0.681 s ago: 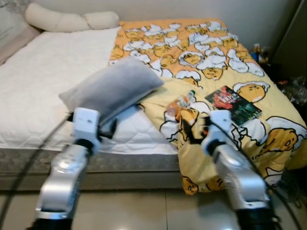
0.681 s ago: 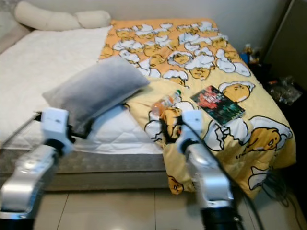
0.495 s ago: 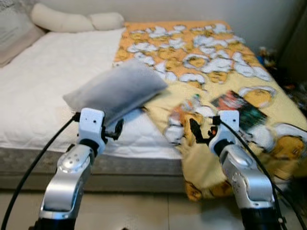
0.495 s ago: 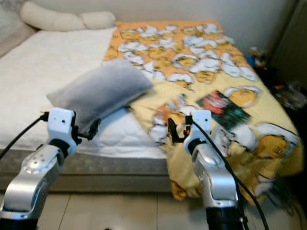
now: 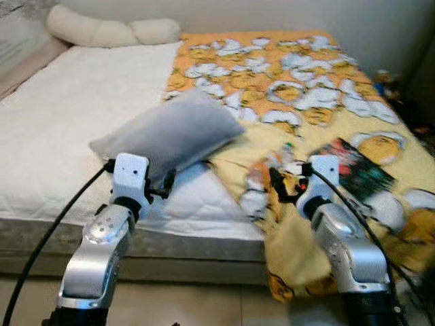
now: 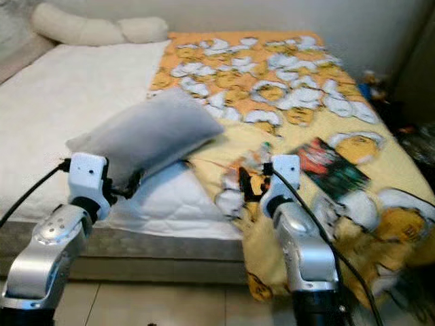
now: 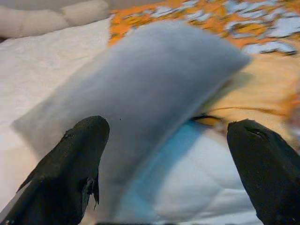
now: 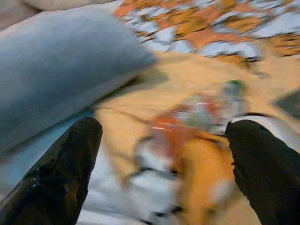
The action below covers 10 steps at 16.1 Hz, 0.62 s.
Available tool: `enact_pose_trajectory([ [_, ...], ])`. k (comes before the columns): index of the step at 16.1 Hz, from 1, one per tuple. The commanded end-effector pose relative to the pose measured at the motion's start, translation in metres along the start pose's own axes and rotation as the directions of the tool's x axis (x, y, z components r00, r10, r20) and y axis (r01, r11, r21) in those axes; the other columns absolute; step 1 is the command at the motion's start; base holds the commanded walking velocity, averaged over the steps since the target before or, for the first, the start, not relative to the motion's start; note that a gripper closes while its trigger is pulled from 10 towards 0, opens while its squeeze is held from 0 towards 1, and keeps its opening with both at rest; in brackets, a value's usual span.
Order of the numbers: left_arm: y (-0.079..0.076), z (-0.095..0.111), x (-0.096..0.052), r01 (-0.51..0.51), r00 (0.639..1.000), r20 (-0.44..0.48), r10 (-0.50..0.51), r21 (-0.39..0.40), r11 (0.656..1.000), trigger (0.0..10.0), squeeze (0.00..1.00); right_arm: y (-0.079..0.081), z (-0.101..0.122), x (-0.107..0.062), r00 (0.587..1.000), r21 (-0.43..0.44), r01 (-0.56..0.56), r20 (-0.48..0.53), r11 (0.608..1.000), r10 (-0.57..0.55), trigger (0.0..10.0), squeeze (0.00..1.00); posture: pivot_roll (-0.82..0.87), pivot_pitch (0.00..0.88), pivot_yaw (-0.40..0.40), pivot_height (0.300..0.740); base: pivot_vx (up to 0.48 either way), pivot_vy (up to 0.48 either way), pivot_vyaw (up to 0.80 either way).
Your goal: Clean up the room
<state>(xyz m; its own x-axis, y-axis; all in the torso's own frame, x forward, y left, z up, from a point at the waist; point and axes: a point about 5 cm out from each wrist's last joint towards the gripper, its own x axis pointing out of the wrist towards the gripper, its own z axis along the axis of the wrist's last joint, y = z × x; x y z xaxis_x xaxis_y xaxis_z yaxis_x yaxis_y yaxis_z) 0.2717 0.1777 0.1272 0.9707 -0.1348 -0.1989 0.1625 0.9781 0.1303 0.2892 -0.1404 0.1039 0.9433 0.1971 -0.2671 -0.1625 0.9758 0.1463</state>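
Observation:
A grey pillow [image 5: 173,132] lies tilted on the white mattress [image 5: 68,109], its far corner resting on the yellow egg-print blanket [image 5: 272,75]. My left gripper [image 5: 162,182] is open just short of the pillow's near end; in the left wrist view the pillow [image 7: 154,84] sits between and beyond the spread fingers [image 7: 79,154]. A plastic bottle [image 8: 206,110] lies on the blanket, just ahead of my open right gripper [image 5: 280,185]. A dark book [image 5: 360,168] lies on the blanket to the right of it.
Long white pillows [image 5: 109,30] lie at the head of the bed. The blanket hangs over the bed's front edge [image 5: 190,248] down to the tiled floor [image 5: 204,302]. Small clutter [image 5: 387,78] stands beside the bed at the right.
The whole picture has shifted and blurred, so the camera is moving. Both arms have moved a little, staying about level, and are still moving. The pillow, bottle and book lie as before.

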Motion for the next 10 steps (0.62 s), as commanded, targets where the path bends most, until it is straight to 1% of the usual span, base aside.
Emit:
enact_pose_trajectory([
  [1,0.003,0.0042,0.0014,-0.007,1.0,0.015,0.007,0.006,1.0,10.0,0.0,0.0051,0.0038,0.0016,1.0,-0.006,-0.021,0.004,1.0,0.021,10.0,0.0,-0.06,0.0,0.045,0.74,0.334,0.0,0.0],
  [5,0.0029,0.0046,0.0022,-0.002,1.0,0.016,0.002,0.011,1.0,10.0,0.0,0.0049,0.005,0.004,1.0,0.01,-0.007,0.004,1.0,0.007,10.0,0.0,-0.07,0.0,0.05,0.74,0.326,0.0,0.0],
  [10,0.0026,0.0054,0.0031,0.005,1.0,0.017,-0.006,0.017,1.0,10.0,0.0,0.006,0.0038,0.0053,1.0,0.004,-0.014,-0.006,1.0,0.014,10.0,0.0,-0.06,0.0,0.053,0.74,0.324,0.0,0.0],
])
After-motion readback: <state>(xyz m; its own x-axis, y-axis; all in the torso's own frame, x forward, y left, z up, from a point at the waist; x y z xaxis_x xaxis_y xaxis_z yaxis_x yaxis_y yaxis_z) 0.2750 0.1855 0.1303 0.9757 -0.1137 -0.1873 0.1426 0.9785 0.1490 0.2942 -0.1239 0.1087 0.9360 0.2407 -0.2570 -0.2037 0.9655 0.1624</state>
